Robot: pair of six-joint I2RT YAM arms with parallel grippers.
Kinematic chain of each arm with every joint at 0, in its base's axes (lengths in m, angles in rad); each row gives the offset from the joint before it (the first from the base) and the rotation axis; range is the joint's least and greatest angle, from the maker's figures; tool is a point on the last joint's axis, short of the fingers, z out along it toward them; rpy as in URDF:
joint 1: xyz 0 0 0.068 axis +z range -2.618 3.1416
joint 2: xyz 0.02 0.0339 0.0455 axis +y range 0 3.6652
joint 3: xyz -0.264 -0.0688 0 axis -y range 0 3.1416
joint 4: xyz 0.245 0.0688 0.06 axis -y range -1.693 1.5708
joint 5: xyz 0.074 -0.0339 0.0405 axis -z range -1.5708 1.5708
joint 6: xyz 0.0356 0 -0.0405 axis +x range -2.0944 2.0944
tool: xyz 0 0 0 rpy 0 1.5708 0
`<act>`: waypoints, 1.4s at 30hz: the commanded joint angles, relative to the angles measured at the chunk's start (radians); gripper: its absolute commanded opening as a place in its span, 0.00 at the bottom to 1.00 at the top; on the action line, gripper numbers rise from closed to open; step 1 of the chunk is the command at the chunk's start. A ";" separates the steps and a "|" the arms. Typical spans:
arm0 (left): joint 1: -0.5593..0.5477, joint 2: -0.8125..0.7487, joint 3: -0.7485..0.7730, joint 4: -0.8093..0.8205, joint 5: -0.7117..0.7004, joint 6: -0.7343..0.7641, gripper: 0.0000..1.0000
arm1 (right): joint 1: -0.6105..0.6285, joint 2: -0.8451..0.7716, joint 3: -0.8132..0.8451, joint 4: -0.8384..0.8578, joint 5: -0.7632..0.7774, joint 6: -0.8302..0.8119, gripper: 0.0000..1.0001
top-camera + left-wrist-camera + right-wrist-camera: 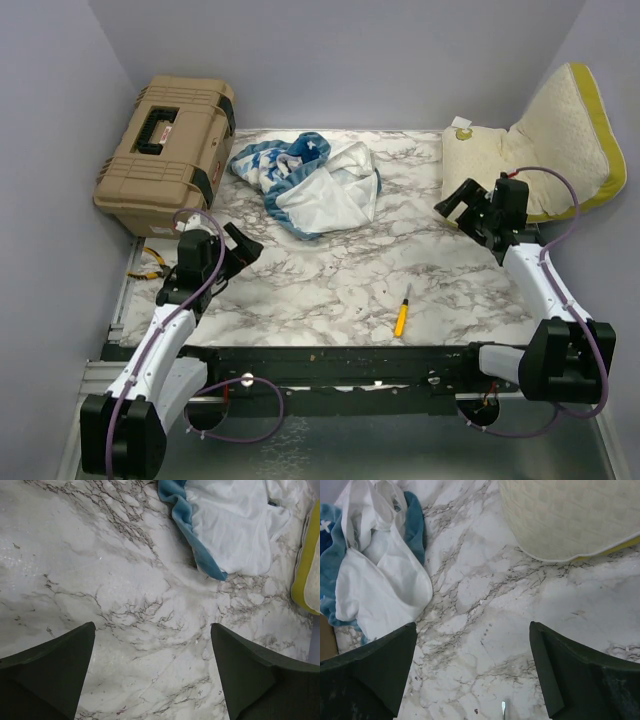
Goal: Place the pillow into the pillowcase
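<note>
- Two hands, both empty: the left hand (243,243) and the right hand (455,198) each have their fingers spread wide, hold nothing, and hang over the bare white marble-patterned counter (330,280).
- Item one: large rectangular cream-yellow quilted pillow (500,160) with a mustard-yellow edge band. It sits in the far right corner, near part flat on the counter, far part bent up against the right wall.
- Handling, judged: light, soft and bulky. It should squash under a pinch, and the dimpled cover should give purchase. The likeliest hold is the near edge or a corner.
- Item two: soft fabric pillowcase (310,185) in blue-and-white print, with blue ruffled trim and a plain white inside. It lies in a crumpled heap at far centre, white lining uppermost.
- Handling, judged: limp and shapeless. The opening cannot be made out, so take it by the blue-trimmed edge.
- Relation: the pillow lies just ahead of the right hand, not touching. The pillowcase lies ahead and rightward of the left hand, well apart.
</note>
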 commanded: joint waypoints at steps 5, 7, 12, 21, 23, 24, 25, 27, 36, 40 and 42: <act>0.003 0.102 0.054 -0.074 -0.076 0.030 0.99 | -0.003 -0.014 0.012 -0.068 0.033 -0.018 1.00; 0.003 0.122 0.096 -0.104 -0.104 0.058 0.99 | -0.002 -0.030 0.023 -0.105 0.133 -0.005 1.00; 0.003 0.147 0.150 -0.089 -0.038 0.102 0.99 | -0.002 -0.028 0.044 -0.213 0.331 0.095 1.00; -0.084 0.409 0.239 -0.025 0.001 0.063 0.98 | -0.002 0.020 0.009 -0.189 0.180 0.077 1.00; -0.148 0.498 0.297 -0.024 -0.028 0.059 0.98 | -0.003 0.030 0.008 -0.187 0.143 0.067 1.00; -0.178 0.543 0.331 -0.023 -0.044 0.053 0.98 | -0.003 0.034 0.004 -0.182 0.127 0.063 1.00; -0.202 0.589 0.363 -0.023 -0.054 0.041 0.98 | -0.003 0.037 0.000 -0.175 0.108 0.056 1.00; -0.230 0.675 0.417 -0.023 -0.067 0.002 0.96 | -0.002 0.042 -0.009 -0.170 0.078 0.053 1.00; -0.259 1.032 0.625 -0.017 -0.078 -0.163 0.94 | 0.012 0.046 -0.033 -0.131 -0.112 0.050 1.00; -0.259 1.138 0.684 0.037 -0.074 -0.205 0.94 | 0.058 0.068 -0.005 -0.160 -0.129 0.033 1.00; -0.259 1.182 0.714 0.066 -0.063 -0.222 0.91 | 0.072 0.071 0.010 -0.172 -0.134 0.025 1.00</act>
